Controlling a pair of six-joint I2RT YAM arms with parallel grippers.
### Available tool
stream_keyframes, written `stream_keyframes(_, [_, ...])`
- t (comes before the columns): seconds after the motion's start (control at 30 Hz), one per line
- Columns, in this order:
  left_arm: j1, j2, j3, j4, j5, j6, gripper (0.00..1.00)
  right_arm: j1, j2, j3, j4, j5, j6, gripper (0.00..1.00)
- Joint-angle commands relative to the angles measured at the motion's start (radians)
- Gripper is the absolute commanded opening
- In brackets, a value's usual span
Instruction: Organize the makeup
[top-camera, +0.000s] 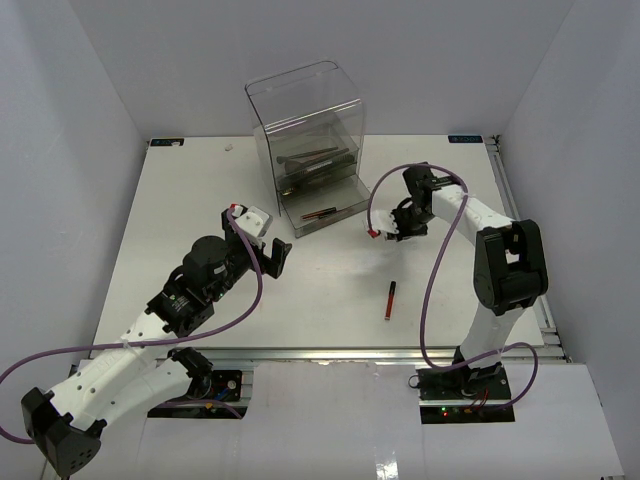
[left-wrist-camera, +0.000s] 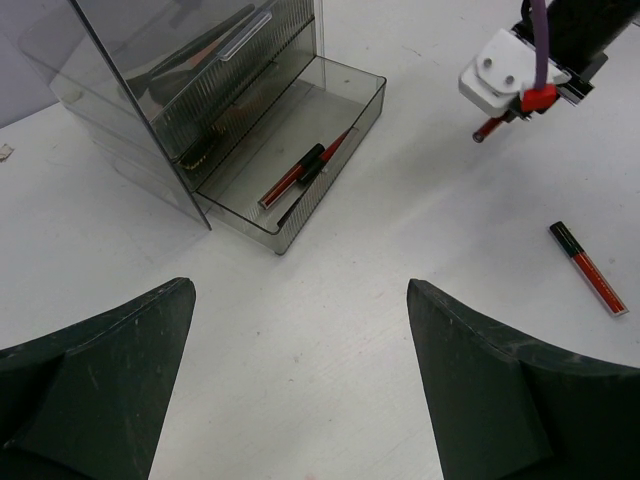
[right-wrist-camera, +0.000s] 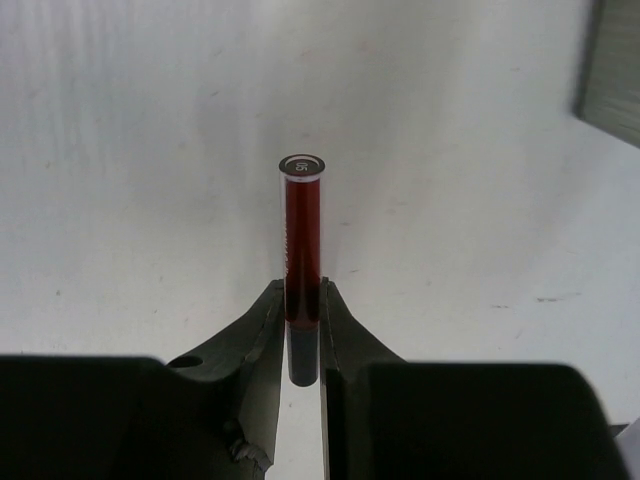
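Note:
My right gripper (right-wrist-camera: 302, 300) is shut on a slim red-and-black tube (right-wrist-camera: 301, 230), held above the white table; in the top view this gripper (top-camera: 392, 230) is just right of the open drawer. Another red-and-black tube (top-camera: 391, 299) lies on the table in front of it and also shows in the left wrist view (left-wrist-camera: 588, 268). More tubes (left-wrist-camera: 305, 170) lie in the open bottom drawer (left-wrist-camera: 345, 150) of the clear acrylic box (top-camera: 305, 130). My left gripper (top-camera: 275, 258) is open and empty, above bare table in front of the drawer. No palette, compact, tin or jar is in view.
The upper drawers of the box hold dark slim items (top-camera: 315, 160). The pulled-out drawer (top-camera: 322, 213) sticks out toward the arms. White walls enclose the table on three sides. The right arm's purple cable (top-camera: 437, 250) loops over the table.

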Motion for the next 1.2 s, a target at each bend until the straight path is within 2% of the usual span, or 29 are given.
stream_keyframes(0.0, [0.005,-0.007,-0.011,0.015,-0.013,0.001,0.98,0.069,-0.025,0.078,0.115,-0.047,0.323,0.08])
stream_keyframes(0.1, [0.007,-0.008,-0.012,0.017,-0.016,0.002,0.98,0.137,-0.035,0.09,0.225,0.046,0.417,0.08])
stream_keyframes(0.2, [0.01,-0.008,-0.012,0.017,-0.023,0.004,0.98,0.226,-0.033,0.094,0.358,0.142,0.429,0.08])
stream_keyframes(0.43, [0.019,-0.02,-0.016,0.019,-0.042,0.006,0.98,0.353,0.09,0.219,0.478,0.379,0.305,0.14])
stream_keyframes(0.53, [0.023,-0.026,-0.016,0.02,-0.058,0.007,0.98,0.374,0.174,0.302,0.49,0.432,0.262,0.19])
stream_keyframes(0.6, [0.025,-0.031,-0.016,0.02,-0.073,0.007,0.98,0.385,0.208,0.329,0.5,0.45,0.239,0.29])
stream_keyframes(0.73, [0.028,-0.045,-0.02,0.026,-0.089,0.008,0.98,0.39,0.238,0.349,0.522,0.466,0.238,0.49])
stream_keyframes(0.8, [0.03,-0.046,-0.022,0.026,-0.089,0.007,0.98,0.39,0.235,0.34,0.53,0.463,0.245,0.55])
stream_keyframes(1.0, [0.031,-0.044,-0.021,0.028,-0.084,0.007,0.98,0.39,0.174,0.266,0.532,0.409,0.287,0.57])
stream_keyframes(1.17, [0.031,-0.042,-0.023,0.028,-0.082,0.007,0.98,0.375,0.023,0.172,0.377,0.197,0.269,0.55])
